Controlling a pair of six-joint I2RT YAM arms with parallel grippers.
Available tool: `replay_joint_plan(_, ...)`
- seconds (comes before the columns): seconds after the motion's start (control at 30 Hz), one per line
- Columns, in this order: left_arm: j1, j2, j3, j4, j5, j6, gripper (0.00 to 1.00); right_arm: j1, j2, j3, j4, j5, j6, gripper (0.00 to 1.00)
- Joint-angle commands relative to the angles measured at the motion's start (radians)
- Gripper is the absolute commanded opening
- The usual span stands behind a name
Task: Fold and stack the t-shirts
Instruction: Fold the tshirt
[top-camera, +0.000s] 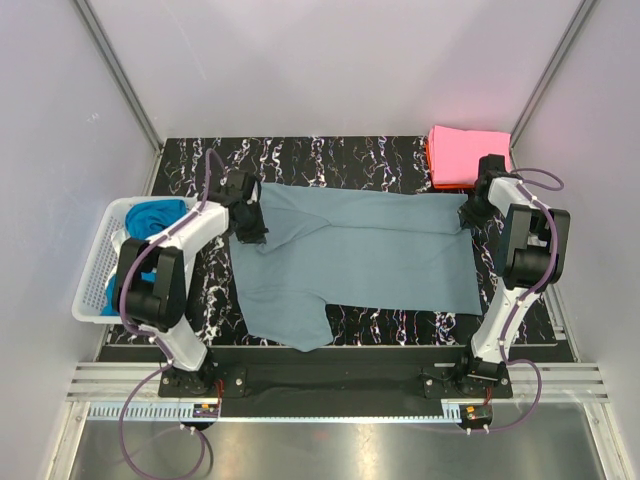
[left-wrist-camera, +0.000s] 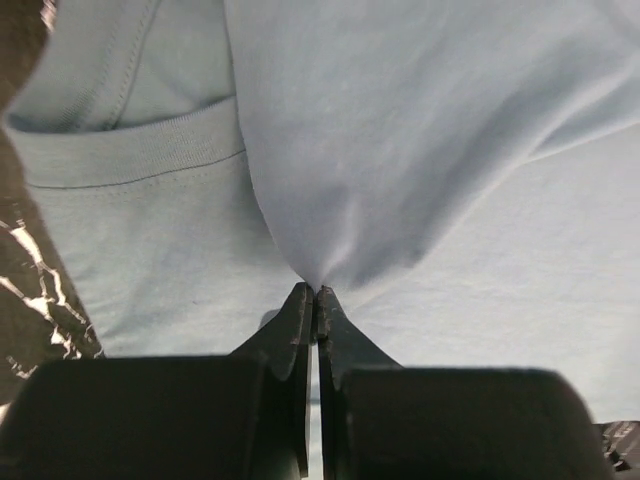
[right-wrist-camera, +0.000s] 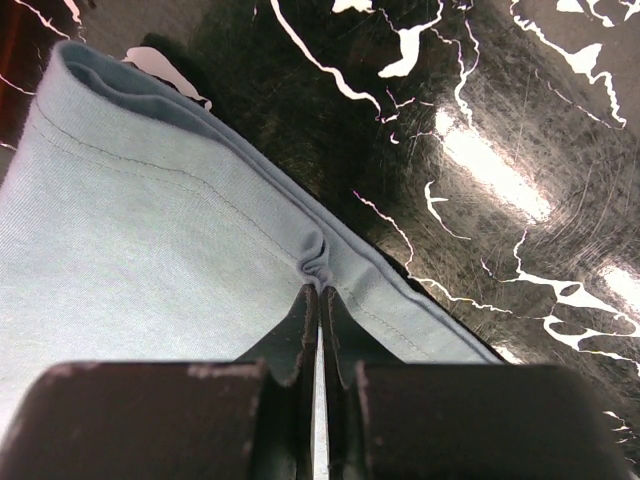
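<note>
White plastic mesh basket (top-camera: 95, 275) at your far left holds bunched teal-blue t-shirts (top-camera: 158, 214), unfolded and partly hidden behind the left arm. Just right of it, your left hand (left-wrist-camera: 315, 295) is clamped on a pinch of the dusty grey-blue t-shirt (top-camera: 360, 250) near its collar, the cloth drawn up into a small peak. The shirt lies spread across the black marbled surface (top-camera: 330, 155), one sleeve reaching toward the near edge. At its right end, your right hand (right-wrist-camera: 318, 292) grips the doubled hem. In the far right corner, a folded pink t-shirt (top-camera: 468, 150) sits on an orange-red one (top-camera: 429, 160).
</note>
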Motion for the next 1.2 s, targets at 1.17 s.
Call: replay_joint_plan(1.17, -0.1, -0.216, 0.001, -0.169, -0.154, -0.081, 0.0, -0.003, -0.046, 0.037, -0.001, 0.059, -0.044, 0.0)
